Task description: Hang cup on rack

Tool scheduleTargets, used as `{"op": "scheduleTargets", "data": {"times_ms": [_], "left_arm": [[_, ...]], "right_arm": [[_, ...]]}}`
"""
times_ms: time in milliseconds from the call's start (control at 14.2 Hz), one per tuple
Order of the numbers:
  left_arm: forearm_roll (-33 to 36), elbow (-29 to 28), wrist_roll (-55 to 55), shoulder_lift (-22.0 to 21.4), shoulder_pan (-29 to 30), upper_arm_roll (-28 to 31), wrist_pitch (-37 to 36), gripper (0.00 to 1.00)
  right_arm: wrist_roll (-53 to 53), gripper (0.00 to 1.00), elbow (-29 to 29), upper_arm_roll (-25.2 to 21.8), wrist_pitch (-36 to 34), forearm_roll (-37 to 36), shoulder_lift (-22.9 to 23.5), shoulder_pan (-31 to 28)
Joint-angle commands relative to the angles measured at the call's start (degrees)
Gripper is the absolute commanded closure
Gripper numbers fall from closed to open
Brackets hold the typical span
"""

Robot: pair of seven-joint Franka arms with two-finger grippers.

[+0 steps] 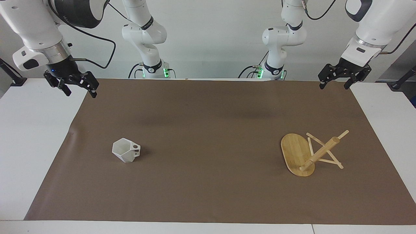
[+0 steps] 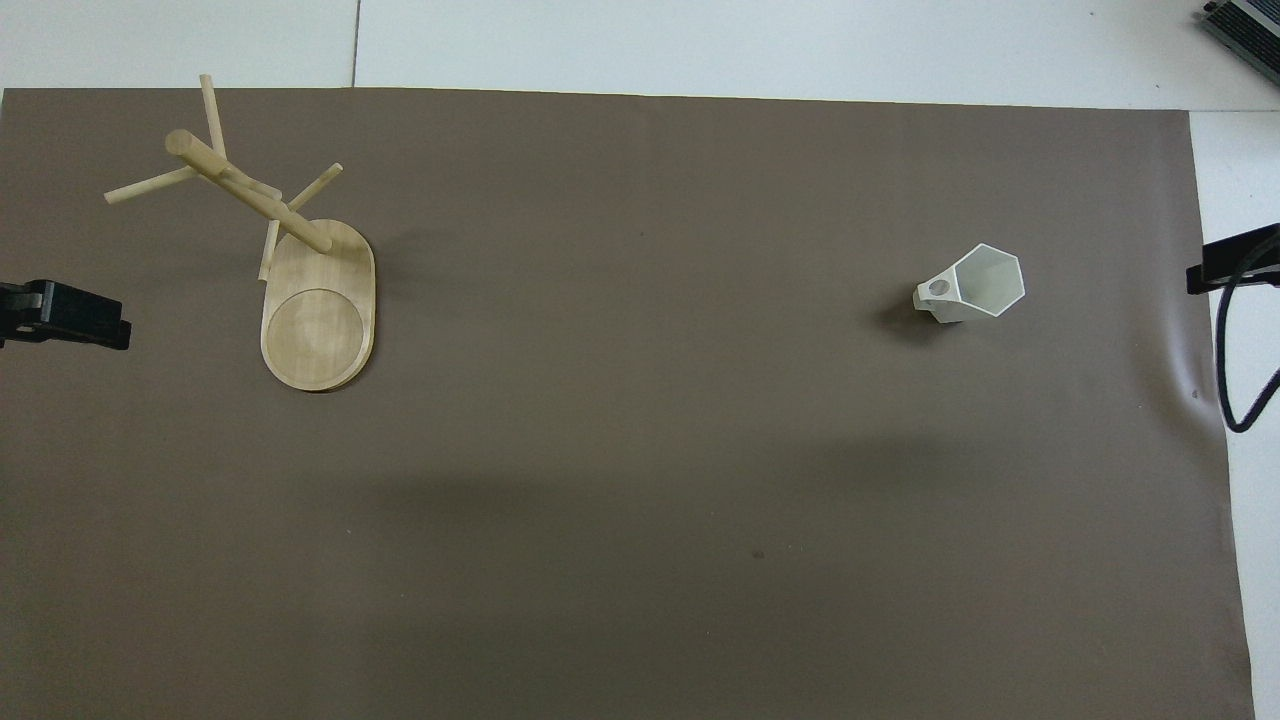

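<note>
1. Facing view: the fingers of the left gripper (image 1: 344,79) are spread and hold nothing; it hangs over the brown mat's (image 1: 208,107) edge at the left arm's end of the bench (image 1: 29,136). The fingers of the right gripper (image 1: 73,85) are likewise spread and empty, over the mat's edge at the right arm's end.
2. Facing view: the cup (image 1: 126,150) stands upright on the mat, toward the right arm's end. The rack (image 1: 310,152) stands upright toward the left arm's end, base flat, post slanting.
3. Overhead view: cup (image 2: 972,284) and rack (image 2: 290,260) lie well apart; the cup's handle points toward the rack.
4. Judgement: no step is begun. The rack already stands upright; the right gripper likely takes the cup.
</note>
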Motion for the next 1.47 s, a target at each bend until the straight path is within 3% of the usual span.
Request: {"op": "scheduleTargets", "data": {"times_ms": [0,1404], "left_arm": [[-0.42,-0.92,-0.3,-0.77,0.68,-0.32,0.06,0.0],[-0.42,-0.92,-0.3,-0.77,0.68,-0.32,0.06,0.0]], "right_arm": [[1.12,0.0,-1.78,0.16,1.19,-0.33,-1.23,-0.15],[0.77,0.0,-2.22,0.34,0.22,-0.33,-1.49,-0.24]]}}
